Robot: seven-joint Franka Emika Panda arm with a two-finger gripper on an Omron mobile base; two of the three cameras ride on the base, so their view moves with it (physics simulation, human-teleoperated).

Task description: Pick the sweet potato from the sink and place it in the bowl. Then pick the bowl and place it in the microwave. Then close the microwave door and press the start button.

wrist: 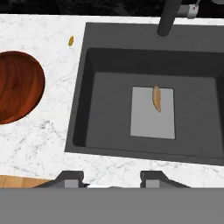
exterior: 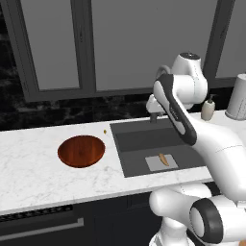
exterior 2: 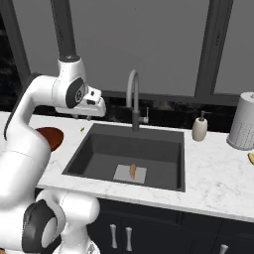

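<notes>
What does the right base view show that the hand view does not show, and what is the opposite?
Right base view alone: the full curved faucet, a soap dispenser and a white perforated canister on the counter to the right of the sink, and dark cabinet doors below.

Hand view alone: the two fingertips at the bottom, standing apart.

Both: the sink, the sweet potato lying on the lighter square at its bottom, the bowl on the marble counter to its left, and a small yellowish speck beside the sink's far left corner.
</notes>
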